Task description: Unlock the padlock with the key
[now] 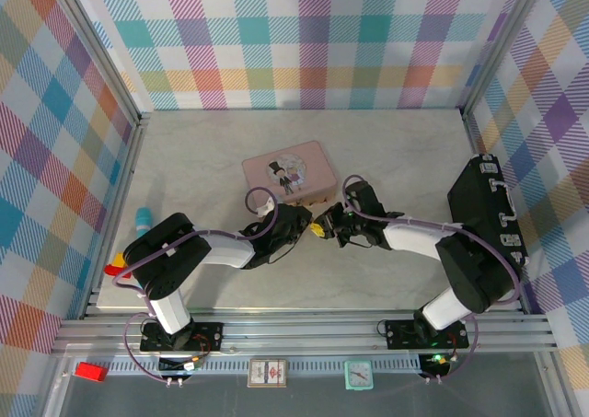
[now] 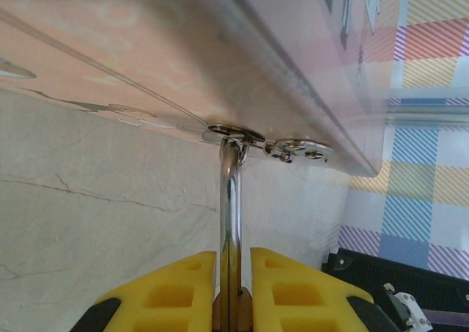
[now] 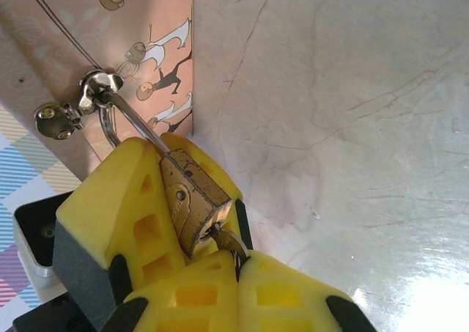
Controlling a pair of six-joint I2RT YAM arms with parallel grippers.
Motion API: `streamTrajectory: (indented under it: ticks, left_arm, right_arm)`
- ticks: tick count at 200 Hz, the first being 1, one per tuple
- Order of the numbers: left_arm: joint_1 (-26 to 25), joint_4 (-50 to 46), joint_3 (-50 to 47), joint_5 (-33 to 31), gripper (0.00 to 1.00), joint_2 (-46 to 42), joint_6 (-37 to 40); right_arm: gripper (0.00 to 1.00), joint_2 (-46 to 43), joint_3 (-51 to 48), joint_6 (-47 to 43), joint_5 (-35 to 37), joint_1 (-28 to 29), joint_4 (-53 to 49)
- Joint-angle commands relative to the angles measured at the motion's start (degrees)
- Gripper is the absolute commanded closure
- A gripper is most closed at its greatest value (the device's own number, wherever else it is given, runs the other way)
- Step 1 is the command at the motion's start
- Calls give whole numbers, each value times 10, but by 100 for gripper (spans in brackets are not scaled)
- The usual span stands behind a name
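The small brass padlock [image 3: 194,200] hangs by its silver shackle [image 2: 231,215] from the hasp [image 3: 95,86] on the front of the pink tin [image 1: 290,173]. My left gripper [image 2: 233,273] is shut on the padlock body, one yellow finger [image 3: 121,200] on each side. The key [image 3: 233,245] sits in the keyhole at the padlock's bottom end. My right gripper [image 3: 239,264] is shut on the key's head. In the top view the two grippers meet tip to tip at the padlock [image 1: 318,228], just in front of the tin.
A teal object [image 1: 144,219] stands near the table's left edge. A black case [image 1: 483,205] lies along the right side beside my right arm. Checked walls close in the left, back and right sides.
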Motion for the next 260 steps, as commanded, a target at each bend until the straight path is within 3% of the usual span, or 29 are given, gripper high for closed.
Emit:
streamTrajectory:
  ticks: [1,56,72,107,159,205,260]
  left_arm:
    - [-50,36,-4,126,100,-17,-21]
    - [-48,34,-1,121,100,-21,-10]
    - [-43,16,4,120,100,-23,-6]
    - [-31,7,-3,113,100,-22,-14]
    - [-18,-29,-4,103,100,-46,-2]
    - [-10,-44,-2,102,100,-51,3]
    - [5,-59,3,121,100,-41,12]
  right_arm:
    - [100,27,47,-34,106,-24,60]
    - [97,24,62,-69,94,-24,34]
    - [88,14,64,-88,94,-24,10]
    - [57,-11,63,-130,106,-27,-43]
    - [39,-64,49,-182,102,-35,-78]
    - [38,-146,67,-355,156,-36,-192]
    - [35,-194,48,-594,181,-16,-190]
